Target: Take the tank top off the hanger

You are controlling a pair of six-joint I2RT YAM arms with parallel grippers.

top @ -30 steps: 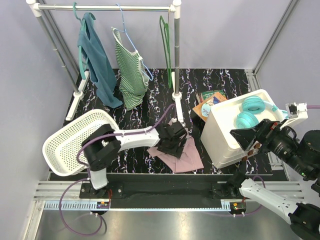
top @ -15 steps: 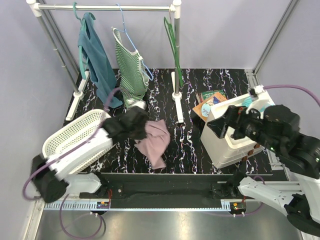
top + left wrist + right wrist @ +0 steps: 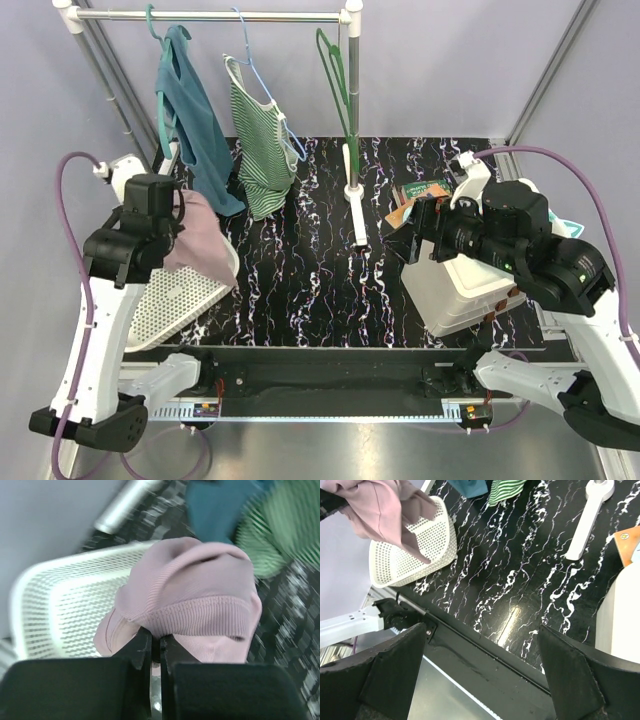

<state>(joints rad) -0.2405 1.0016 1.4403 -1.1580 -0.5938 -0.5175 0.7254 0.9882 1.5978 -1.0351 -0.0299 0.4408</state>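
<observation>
- Two grippers are in view. The left gripper (image 3: 155, 642) has its jaws pressed together on a fold of the pink tank top (image 3: 200, 595), as the left wrist view shows.
- The pink tank top hangs bunched from that grip at the left of the overhead frame, over the white mesh basket (image 3: 165, 305). Whether its lower edge touches the basket rim cannot be determined.
- The right gripper (image 3: 482, 630) has its jaws wide apart and holds nothing. It sits at centre right of the overhead frame, raised above the black marbled table (image 3: 300, 260) and at the left edge of the white bin (image 3: 455, 285).
- Along the top of the frame, the rail (image 3: 210, 15) carries, left to right, a teal garment (image 3: 195, 120), a green striped garment (image 3: 262, 140) and a bare green hanger (image 3: 338, 80).
- The pink tank top is well apart from the green hanger.
</observation>
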